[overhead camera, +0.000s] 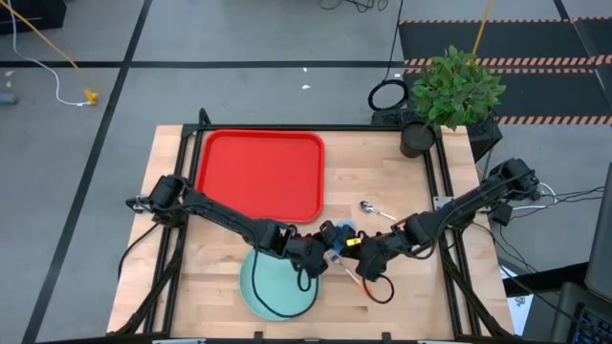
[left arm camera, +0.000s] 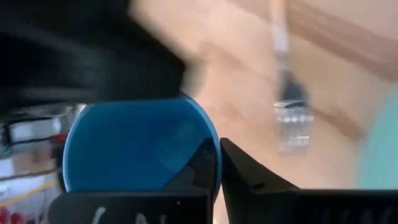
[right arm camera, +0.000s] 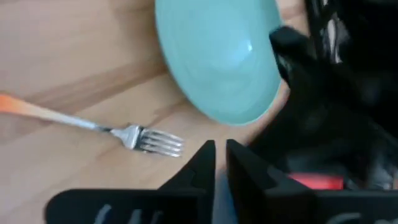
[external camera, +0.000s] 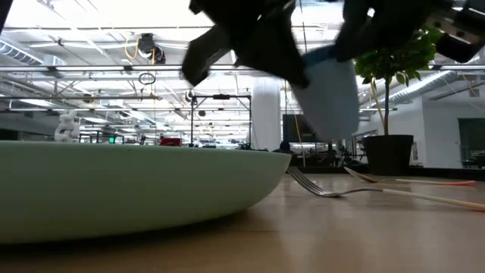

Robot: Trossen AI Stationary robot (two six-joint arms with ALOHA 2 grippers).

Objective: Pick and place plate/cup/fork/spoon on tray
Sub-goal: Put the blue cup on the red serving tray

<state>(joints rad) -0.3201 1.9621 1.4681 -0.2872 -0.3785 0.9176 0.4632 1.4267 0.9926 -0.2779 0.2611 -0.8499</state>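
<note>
Above the bare wood between plate and spoon, the left gripper pinches the blue cup by its rim, lifted clear of the table. The right gripper hangs just beside it, fingers nearly together on nothing visible. The fork lies beside the plate's edge. The red tray stands near.

A large industrial lab or workshop hall. A wooden worktable on a black metal frame stands on a grey concrete floor marked with dark tape lines and orange-black hazard stripes. Behind it, metal ceiling trusses, strip lighting, equipment racks, and a potted plant.
</note>
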